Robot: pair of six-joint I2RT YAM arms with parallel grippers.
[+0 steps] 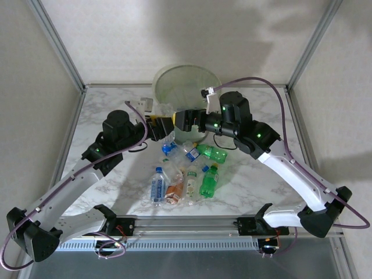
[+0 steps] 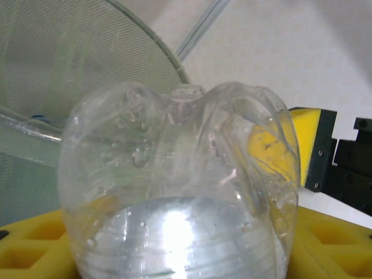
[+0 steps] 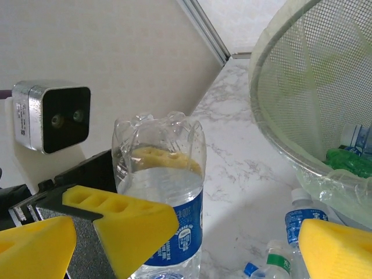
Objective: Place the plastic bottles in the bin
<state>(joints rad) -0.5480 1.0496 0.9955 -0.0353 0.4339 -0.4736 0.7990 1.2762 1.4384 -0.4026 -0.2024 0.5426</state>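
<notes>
**One bottle: carry to bin**

Left gripper [image 1: 163, 124] is grasping a blue-labelled bottle [image 3: 160, 174] base-up, centre frame; right gripper [image 3: 183, 253] is standing released beside it. Bin [image 1: 174, 72] is sitting at upper centre of the top view. Step is likely calling for a steady clamp, releasing only past the rim.

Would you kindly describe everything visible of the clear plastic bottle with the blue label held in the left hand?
The clear plastic bottle with the blue label is thin and see-through, with a lobed base and white print on the label. The yellow foam pads of the left hand clamp its body, base end sticking out. It sits apart from the pale-green bin. Its cap is hidden.
</notes>
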